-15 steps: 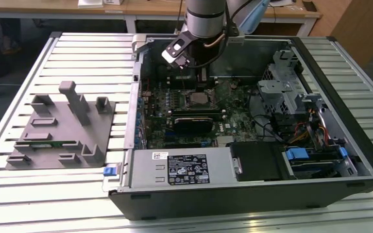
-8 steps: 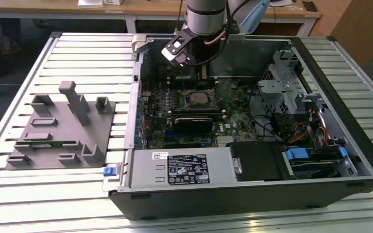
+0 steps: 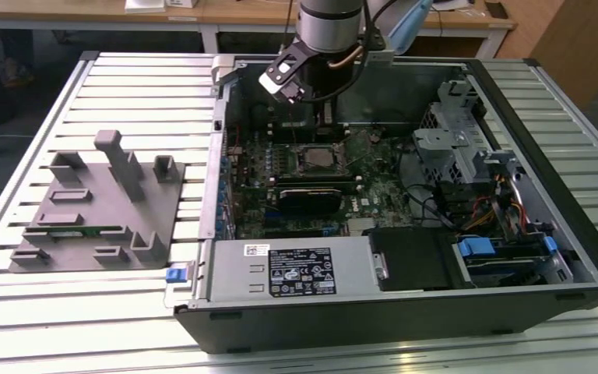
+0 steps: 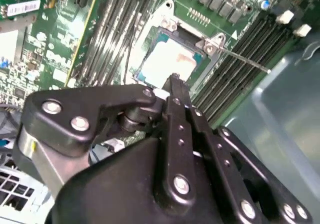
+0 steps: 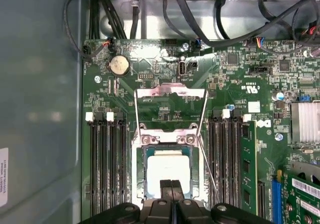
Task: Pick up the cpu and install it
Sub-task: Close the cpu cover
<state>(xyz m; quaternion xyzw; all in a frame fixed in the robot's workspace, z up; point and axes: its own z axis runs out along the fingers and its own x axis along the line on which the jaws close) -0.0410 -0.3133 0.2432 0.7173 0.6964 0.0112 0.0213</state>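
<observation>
**CPU's in the socket, gripper closed right over it**

Starting at the exterior view's left, you've got the grey moulded plastic tray point(image 3: 102, 206) lying on the slatted metal table point(image 3: 122, 93), well apart from the action. Just beside it is the open black computer case point(image 3: 382, 323), with the green motherboard point(image 3: 377, 167) facing up. Along the case's near edge sits the silver power supply box with a white label point(image 3: 293, 269). The silver robot arm point(image 3: 330, 23) hangs over the far part of the case, above the board.

Your task piece, the small square cpu with the pale silver metal top point(image 5: 167, 166), lies flat inside the socket in the middle of the board. The second wrist view catches the same cpu point(image 4: 167, 61) from an angle. The thin metal hold-down frame point(image 5: 171, 91) is flipped up off it, and the thin wire lever point(image 5: 207, 166) runs along one side of the socket. Rows of black memory slots point(image 5: 105, 164) flank the socket on both sides.

The black two-finger gripper point(image 5: 171, 185) has its fingers pressed together with only a seam between them, and it's holding nothing. The tips sit over one edge of the cpu. You can't tell from these shots whether they actually touch it.

Further toward the exterior view's right, inside the case, there's the silver metal drive cage point(image 3: 455, 144).
</observation>
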